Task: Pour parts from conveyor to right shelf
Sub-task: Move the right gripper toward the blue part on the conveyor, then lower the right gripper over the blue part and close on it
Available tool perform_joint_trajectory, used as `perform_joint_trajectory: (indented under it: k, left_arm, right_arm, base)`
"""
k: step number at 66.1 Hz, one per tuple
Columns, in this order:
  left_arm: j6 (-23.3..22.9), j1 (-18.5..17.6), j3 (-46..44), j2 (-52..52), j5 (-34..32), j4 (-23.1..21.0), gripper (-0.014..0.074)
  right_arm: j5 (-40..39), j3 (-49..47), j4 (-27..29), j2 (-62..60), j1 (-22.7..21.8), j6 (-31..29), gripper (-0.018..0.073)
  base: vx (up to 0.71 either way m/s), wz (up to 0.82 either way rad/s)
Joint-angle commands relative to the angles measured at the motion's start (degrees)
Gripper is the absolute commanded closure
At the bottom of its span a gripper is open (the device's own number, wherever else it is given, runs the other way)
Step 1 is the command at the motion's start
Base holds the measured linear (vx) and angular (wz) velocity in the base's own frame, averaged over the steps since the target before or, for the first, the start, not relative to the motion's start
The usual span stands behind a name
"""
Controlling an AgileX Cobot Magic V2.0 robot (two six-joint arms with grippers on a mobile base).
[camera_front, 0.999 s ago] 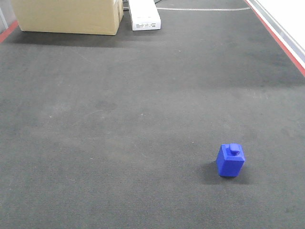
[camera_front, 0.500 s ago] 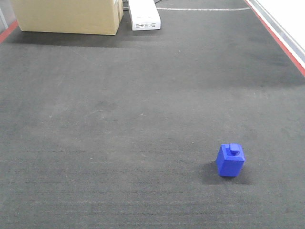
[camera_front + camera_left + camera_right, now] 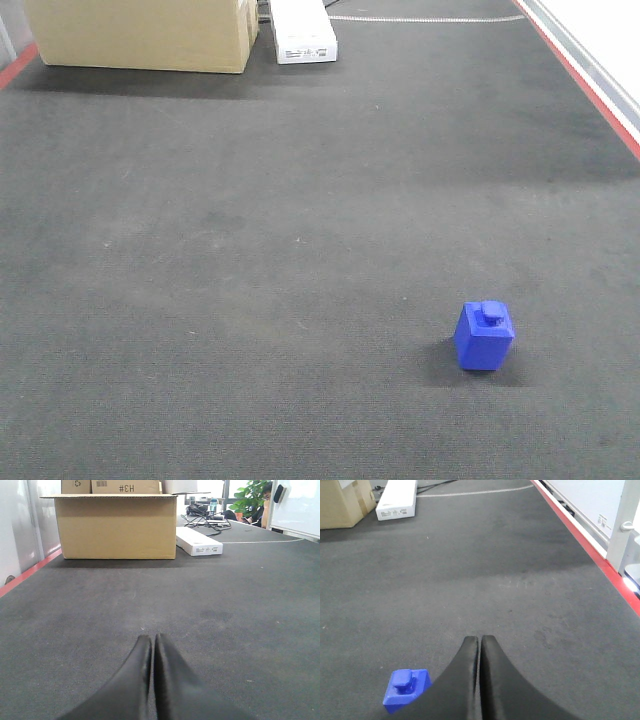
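Blue part [image 3: 484, 337] upright — on conveyor [image 3: 250, 250]

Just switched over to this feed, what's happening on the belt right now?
Nothing is held at the moment. One blue part stands alone on the conveyor, knob up, toward its right side. The right gripper is shut and empty, with the part just to its left. The left gripper is also shut and empty, over bare belt. A cardboard box and a white box sit at the far end. No shelf is in view.
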Motion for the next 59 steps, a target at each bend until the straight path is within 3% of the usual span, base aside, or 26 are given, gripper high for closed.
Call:
perform_joint_trajectory:
  k: [1,15,33,59]
  left_arm:
    - [-0.4,0.1,-1.1,-0.7,-4.5,-0.4,0.0603]
    - [-0.4,0.1,-1.1,-0.7,-4.5,-0.4,0.0603]
    - [-0.4,0.1,-1.1,-0.7,-4.5,-0.4,0.0603]
    - [-0.4,0.1,-1.1,-0.7,-4.5,-0.4,0.0603]
  right_arm:
    - [0.6,-5.0,0.6,2.3,0.1,-1.3,0.0503]
    - [6.4,-10.9,2.1,9.2,6.7,-4.5,0.0305]
    - [13.1,-19.2,3.2,24.3,12.6,-4.1,0.0058]
    - [31.0,-38.3,8.9,48.7,12.6,-4.1,0.0016]
  base:
    - [0.0,0.0]
    - [0.0,0.0]
    - [0.0,0.0]
    - [0.0,0.0]
